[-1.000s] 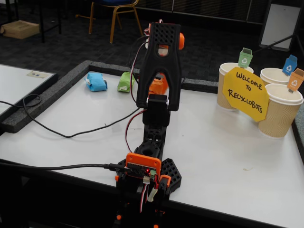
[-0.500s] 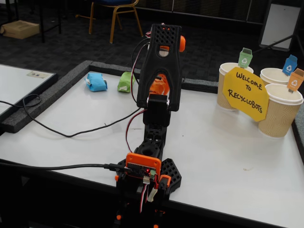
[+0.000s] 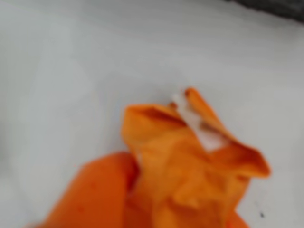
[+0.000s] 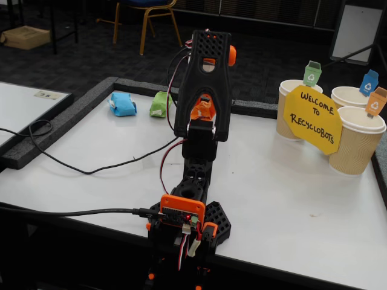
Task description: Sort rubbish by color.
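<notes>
White tabletop (image 4: 290, 199), rimmed with a dark border, fills most of the fixed view, with dark carpet and a yellow-legged chair (image 4: 147, 15) in the room behind it. At the near edge stands the black arm with orange fittings (image 4: 202, 121), reaching away from the camera so that its upper link hides most of what lies past it.

In the wrist view the crumpled orange paper wad (image 3: 190, 166) sits close and blurred against the pale tabletop, with an orange fingertip (image 3: 90, 194) pressed against its left side; the jaws (image 3: 156, 209) are clenched on the orange wad, though the second finger barely shows at the bottom edge. In the fixed view the same wad (image 4: 201, 110) peeks through the gap in the arm's upper link; whether it is clear of the surface cannot be told.

Left of the jaws in the fixed view, near the tabletop's far edge, lie the small green paper wad (image 4: 159, 104) and, further left and apart from it, the light blue paper wad (image 4: 123, 104). Well to the right of the jaws stand three ribbed paper cups (image 4: 357, 142) with small coloured tags, a yellow sign lettered "Welcome to Recyclobots" (image 4: 312, 118) leaning in front of them. A black cable (image 4: 91, 172) trails across the tabletop to the left of the arm.
</notes>
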You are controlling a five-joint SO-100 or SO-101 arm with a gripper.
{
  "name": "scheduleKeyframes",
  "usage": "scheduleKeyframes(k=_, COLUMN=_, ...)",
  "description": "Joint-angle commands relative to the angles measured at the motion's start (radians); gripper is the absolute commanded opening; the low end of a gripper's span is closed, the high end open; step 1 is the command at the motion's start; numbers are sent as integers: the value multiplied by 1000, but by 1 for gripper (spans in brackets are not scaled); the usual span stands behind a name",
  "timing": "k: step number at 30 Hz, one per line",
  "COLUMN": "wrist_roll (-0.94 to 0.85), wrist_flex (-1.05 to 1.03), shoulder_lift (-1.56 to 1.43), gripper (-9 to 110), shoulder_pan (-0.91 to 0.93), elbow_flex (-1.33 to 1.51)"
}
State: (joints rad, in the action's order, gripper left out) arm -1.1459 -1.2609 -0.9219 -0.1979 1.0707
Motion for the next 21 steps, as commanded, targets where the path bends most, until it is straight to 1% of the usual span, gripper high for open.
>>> scheduleKeyframes(k=1, wrist_roll=-6, wrist_flex=21, shoulder_lift=-41, gripper=0, shoulder_pan=31, elbow_flex=-133)
scheduleKeyframes(k=4, wrist_roll=-3, wrist_flex=-3, shoulder_lift=-43, gripper=0, shoulder_pan=40, elbow_flex=-155)
scheduleKeyframes(k=9, wrist_roll=61, wrist_flex=-43, shoulder_lift=-58, gripper=0, shoulder_pan=58, elbow_flex=-216)
scheduleKeyframes(k=14, wrist_roll=120, wrist_flex=-86, shoulder_lift=-152, gripper=0, shoulder_pan=66, elbow_flex=-213)
scheduleKeyframes(k=16, wrist_roll=137, wrist_flex=-100, shoulder_lift=-209, gripper=0, shoulder_pan=66, elbow_flex=-184)
scheduleKeyframes(k=21, wrist_roll=189, wrist_flex=-100, shoulder_lift=-426, gripper=0, shoulder_pan=49, elbow_flex=2)
